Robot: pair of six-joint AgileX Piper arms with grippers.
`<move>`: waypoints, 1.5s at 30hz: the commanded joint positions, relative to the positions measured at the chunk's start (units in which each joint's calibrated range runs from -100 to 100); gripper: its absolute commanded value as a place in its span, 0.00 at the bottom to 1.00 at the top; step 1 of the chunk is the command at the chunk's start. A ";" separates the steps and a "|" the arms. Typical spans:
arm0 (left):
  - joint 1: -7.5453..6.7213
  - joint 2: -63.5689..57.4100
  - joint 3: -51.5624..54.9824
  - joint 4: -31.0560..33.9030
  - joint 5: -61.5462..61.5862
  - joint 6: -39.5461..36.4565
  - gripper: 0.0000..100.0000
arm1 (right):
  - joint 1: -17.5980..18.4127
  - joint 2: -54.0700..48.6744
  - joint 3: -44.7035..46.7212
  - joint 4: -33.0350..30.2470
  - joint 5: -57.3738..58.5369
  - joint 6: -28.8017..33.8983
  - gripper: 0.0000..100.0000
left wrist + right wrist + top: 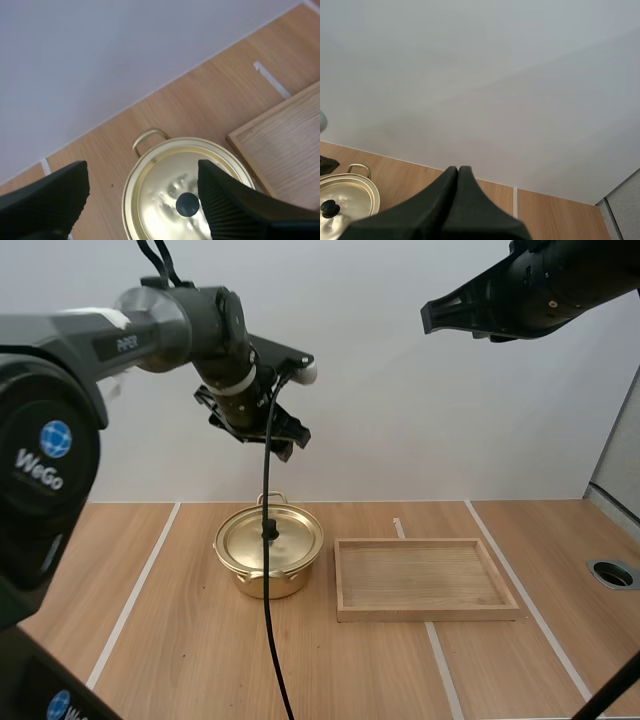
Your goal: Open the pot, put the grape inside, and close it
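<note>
Lowering the wide-spread left gripper (142, 172) straight down, centred on the lid knob (187, 204), should give a clean lift; the pot (268, 560) sits at 9 o'clock of the tray (425, 615), with the right gripper (428, 318) closed aloft.

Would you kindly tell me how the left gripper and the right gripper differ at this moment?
The left gripper is open; the right gripper is shut. The left gripper hangs above the lidded pot; the right gripper is off to the pot's side. Both hold nothing.

Pot (290, 545) in all three views
</note>
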 commanded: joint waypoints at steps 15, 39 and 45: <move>0.00 -23.44 -5.45 0.54 -0.43 -1.02 0.00 | -0.21 -0.50 0.21 1.56 0.72 -0.29 0.00; 0.00 -52.12 1.43 16.45 -8.10 -25.70 0.00 | -0.21 -9.78 11.84 20.75 -4.45 -0.57 0.00; 0.00 -57.67 12.95 16.85 -10.99 -28.59 0.00 | -0.21 -17.37 24.17 20.75 -12.44 -1.85 0.00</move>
